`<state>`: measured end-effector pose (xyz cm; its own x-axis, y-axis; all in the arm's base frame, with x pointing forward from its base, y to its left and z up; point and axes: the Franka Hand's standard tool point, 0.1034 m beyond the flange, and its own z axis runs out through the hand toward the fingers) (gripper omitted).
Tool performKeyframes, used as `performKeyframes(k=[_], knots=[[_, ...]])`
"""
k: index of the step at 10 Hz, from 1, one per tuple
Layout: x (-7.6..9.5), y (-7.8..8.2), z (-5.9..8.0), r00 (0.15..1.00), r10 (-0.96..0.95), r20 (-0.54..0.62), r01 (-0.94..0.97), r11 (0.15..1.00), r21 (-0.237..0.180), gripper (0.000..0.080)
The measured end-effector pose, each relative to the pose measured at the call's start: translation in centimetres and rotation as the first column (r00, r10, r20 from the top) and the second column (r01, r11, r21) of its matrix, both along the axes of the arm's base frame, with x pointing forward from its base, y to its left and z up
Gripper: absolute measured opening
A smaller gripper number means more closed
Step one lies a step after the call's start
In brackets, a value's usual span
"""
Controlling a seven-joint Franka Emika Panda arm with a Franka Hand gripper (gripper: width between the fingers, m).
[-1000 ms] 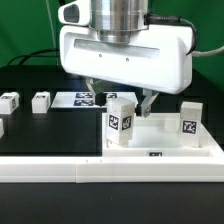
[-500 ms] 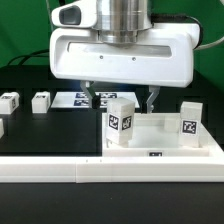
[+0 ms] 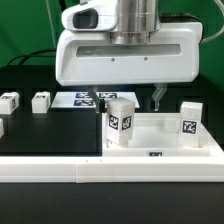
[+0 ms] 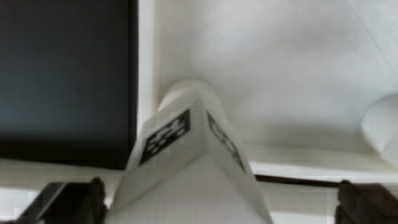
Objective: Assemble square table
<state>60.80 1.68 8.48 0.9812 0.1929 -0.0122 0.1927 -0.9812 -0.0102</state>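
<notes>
One leg (image 3: 121, 122) stands upright just under my gripper (image 3: 125, 97), on the slab (image 3: 165, 132) corner. Jaws wide apart, holding nothing. Leg looks light, stiff, smooth plastic, likely slippery; I'd grab its flat sides mid-height.

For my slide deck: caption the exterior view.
Open gripper hovers above an upright leg at one corner of the square table; a second leg stands at another.
</notes>
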Motion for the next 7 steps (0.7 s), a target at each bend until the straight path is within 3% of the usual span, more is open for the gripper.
performKeyframes(k=[5,6,7], knots=[[0.01,-0.44,0.01,0.950,0.312,-0.001,-0.312,0.950,-0.008,0.0649],[0.01,-0.65,0.00,0.942,0.334,-0.001,-0.334,0.942,-0.008,0.0527],[0.01,-0.66,0.01,0.944,0.329,-0.001,-0.329,0.944,-0.008,0.0527]])
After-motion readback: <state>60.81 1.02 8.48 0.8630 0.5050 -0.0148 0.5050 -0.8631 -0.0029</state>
